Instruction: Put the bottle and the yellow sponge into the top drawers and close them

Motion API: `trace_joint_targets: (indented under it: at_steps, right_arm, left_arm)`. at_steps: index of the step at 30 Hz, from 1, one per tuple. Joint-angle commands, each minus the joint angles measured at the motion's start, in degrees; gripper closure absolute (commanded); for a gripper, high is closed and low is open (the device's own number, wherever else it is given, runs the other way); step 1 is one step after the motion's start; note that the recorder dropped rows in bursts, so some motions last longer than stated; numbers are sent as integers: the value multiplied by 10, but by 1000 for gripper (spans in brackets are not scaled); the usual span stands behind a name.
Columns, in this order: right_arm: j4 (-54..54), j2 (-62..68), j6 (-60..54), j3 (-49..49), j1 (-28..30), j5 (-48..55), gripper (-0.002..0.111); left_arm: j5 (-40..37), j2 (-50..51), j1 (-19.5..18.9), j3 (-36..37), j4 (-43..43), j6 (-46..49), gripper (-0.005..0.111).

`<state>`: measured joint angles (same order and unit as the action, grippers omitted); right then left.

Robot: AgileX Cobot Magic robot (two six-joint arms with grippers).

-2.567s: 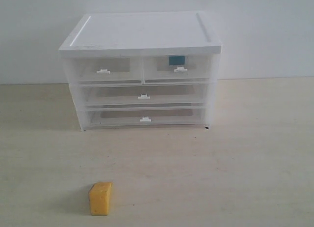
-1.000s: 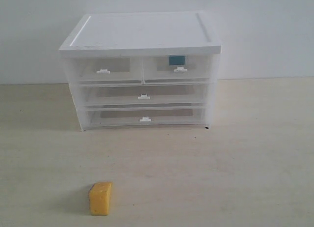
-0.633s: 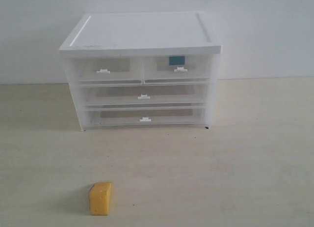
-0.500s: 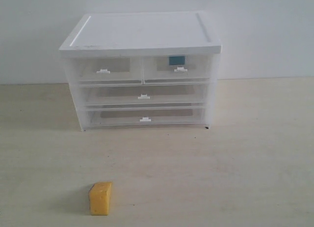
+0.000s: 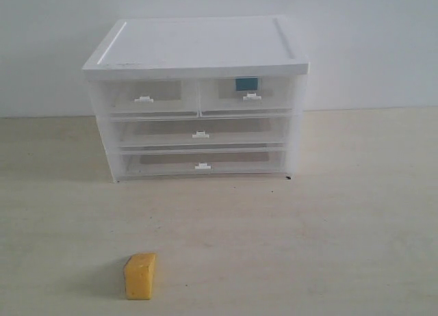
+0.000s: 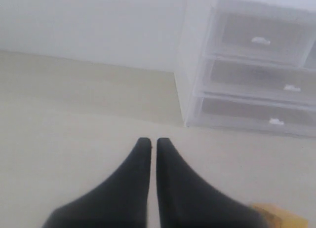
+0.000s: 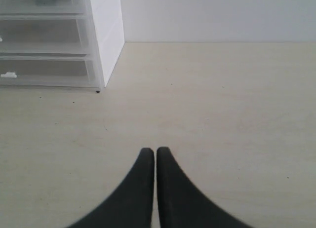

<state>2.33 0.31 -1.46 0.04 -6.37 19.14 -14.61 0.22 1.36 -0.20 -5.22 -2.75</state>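
Note:
The yellow sponge [image 5: 139, 276] stands on the table near the front left, and one corner of the yellow sponge [image 6: 279, 218] shows beside the left fingers. Both top drawers, left [image 5: 146, 97] and right [image 5: 248, 94], are pushed in. Through the right one's front I see the bottle's teal-blue label [image 5: 246, 84]; its cap is hidden. My left gripper [image 6: 153, 141] is shut and empty, well above the table in front of the cabinet's left corner. My right gripper [image 7: 155, 151] is shut and empty, to the right of the cabinet. Neither gripper appears in the exterior view.
The white-topped cabinet [image 5: 198, 46] stands at the back against the wall, with two full-width drawers [image 5: 200, 133] shut below the top pair. Bare wooden table [image 5: 328, 234] spreads in front and to the right.

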Motion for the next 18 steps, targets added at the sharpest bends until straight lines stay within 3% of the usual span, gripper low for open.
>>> trace_joint_targets:
  at_steps: [1, 10, 15, 18]
  right_arm:
    - [-1, -3, -1, 0, 1, -1, 108]
    - [-1, -3, -1, 0, 1, -1, 108]
    - [-1, -3, -1, 0, 1, -1, 108]
    - [-1, -3, -1, 0, 1, -1, 108]
  left_arm:
    - [118, -2, -2, 2, -13, 7, 103]
    - [337, -2, -2, 2, -14, -65, 103]
    - [356, 27, -2, -19, -14, -65, 103]
    - [356, 131, -2, -87, -9, -62, 103]
